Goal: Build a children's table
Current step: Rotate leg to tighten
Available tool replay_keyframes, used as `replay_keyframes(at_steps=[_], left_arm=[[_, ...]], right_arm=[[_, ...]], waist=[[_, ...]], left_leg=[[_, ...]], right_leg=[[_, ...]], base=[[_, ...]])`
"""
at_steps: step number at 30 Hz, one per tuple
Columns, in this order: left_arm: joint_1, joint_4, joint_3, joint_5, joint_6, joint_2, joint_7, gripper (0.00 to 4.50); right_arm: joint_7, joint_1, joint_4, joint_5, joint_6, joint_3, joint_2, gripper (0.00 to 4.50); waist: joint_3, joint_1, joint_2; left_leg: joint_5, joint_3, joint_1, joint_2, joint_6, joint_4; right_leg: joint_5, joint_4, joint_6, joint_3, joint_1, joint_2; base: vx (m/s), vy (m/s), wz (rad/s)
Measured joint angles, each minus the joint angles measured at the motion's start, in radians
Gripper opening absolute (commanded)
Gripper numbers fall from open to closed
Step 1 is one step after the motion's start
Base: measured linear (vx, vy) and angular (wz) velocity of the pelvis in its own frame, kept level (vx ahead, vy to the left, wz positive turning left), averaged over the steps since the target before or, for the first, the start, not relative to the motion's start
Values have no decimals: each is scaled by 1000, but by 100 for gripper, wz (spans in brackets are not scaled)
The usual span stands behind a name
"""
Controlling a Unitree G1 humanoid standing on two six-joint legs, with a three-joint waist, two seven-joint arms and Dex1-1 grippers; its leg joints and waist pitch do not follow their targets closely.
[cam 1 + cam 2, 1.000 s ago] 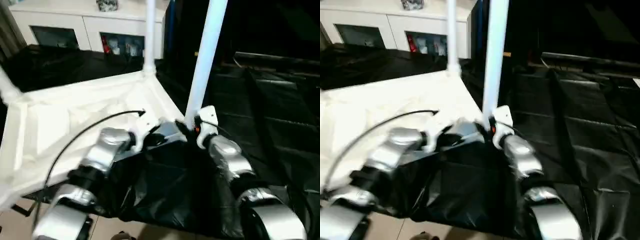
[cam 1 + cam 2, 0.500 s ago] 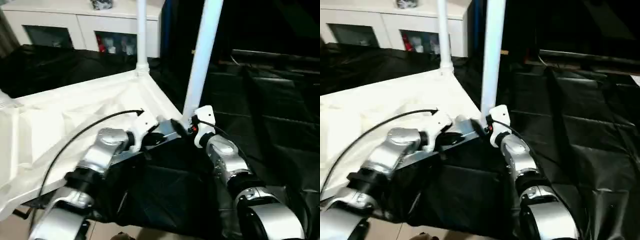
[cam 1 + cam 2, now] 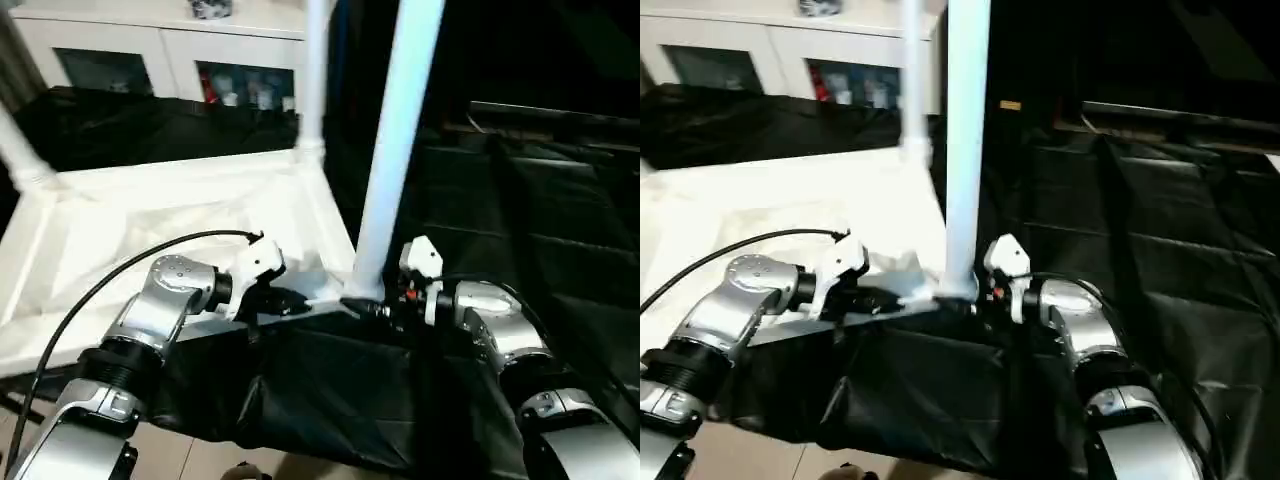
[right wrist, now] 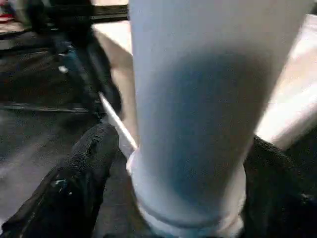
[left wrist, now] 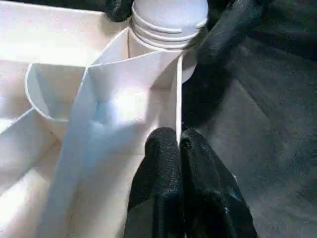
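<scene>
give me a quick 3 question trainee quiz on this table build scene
1. True or false: the tabletop lies with its ribbed underside up.
2. What stands between the right gripper's fingers? A) a cable B) the near leg C) nothing
3. The left gripper's fingers are ____ at the tabletop's edge.

Key: 1 true; 2 B; 3 shut
</scene>
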Motion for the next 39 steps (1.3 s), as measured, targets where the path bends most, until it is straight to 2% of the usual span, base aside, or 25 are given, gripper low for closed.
replay_keyframes(at_steps=[3,11,16,19,21,25,28,32,33,38,39], left_arm=[[5,-7,-5,-5,0,13,-33,0],[8,-9,-6,-9,0,14,-47,0],[8,-7,-4,-5,1,0,-8,0],[3,4,15,15,5,-40,98,0],[-5,8,21,33,18,-69,173,0],[-31,34,35,66,53,-151,327,0],[-38,38,38,79,70,-194,408,0],[-42,37,39,102,73,-231,473,0],[-42,36,39,103,74,-237,478,0],[-42,30,39,103,75,-238,485,0],[-41,29,39,103,74,-234,480,0]], right_arm=[[31,7,-18,2,13,6,-1,348],[55,13,-44,18,62,7,-11,287],[19,16,-37,18,65,-11,-4,276],[-141,7,3,19,67,-60,35,275],[-271,-16,29,12,70,-76,62,274],[-554,-53,83,-10,60,-113,123,274],[-707,-76,106,-27,57,-121,151,274],[-809,-101,133,-50,48,-125,165,274],[-811,-102,139,-51,36,-131,166,328],[-797,-102,148,-45,18,-140,172,352],[-789,-101,149,-45,16,-140,171,381]], waist=[[0,4,0],[-1,10,-1],[-1,15,-3],[0,11,-6],[1,-1,-8],[1,-12,-8],[0,-16,-6],[-1,-16,-4],[-2,-15,-3],[-2,-17,-1],[-2,-18,-1]], left_leg=[[0,0,0,0,0,1],[0,0,0,0,0,1],[0,0,0,0,0,1],[0,0,2,0,0,1],[0,0,2,0,-1,1],[0,0,2,-2,-1,1],[0,0,1,-2,-1,1],[0,0,1,-2,-1,0],[0,0,0,-3,-1,0],[0,0,-1,-3,0,0],[0,0,-1,-2,0,0]], right_leg=[[0,0,0,0,0,0],[0,0,0,0,0,0],[0,1,0,0,1,0],[1,2,-1,0,1,0],[1,1,0,0,1,0],[0,1,2,1,1,-1],[0,1,2,1,0,-1],[2,0,-1,1,0,-2],[1,0,1,1,0,-2],[0,-1,2,1,0,-2],[0,-1,2,1,0,-2]], base=[[0,0,0],[0,0,0],[0,0,0],[0,0,0],[0,0,0],[0,0,0],[0,0,0],[0,0,0],[0,0,0],[0,0,0],[0,0,0]])
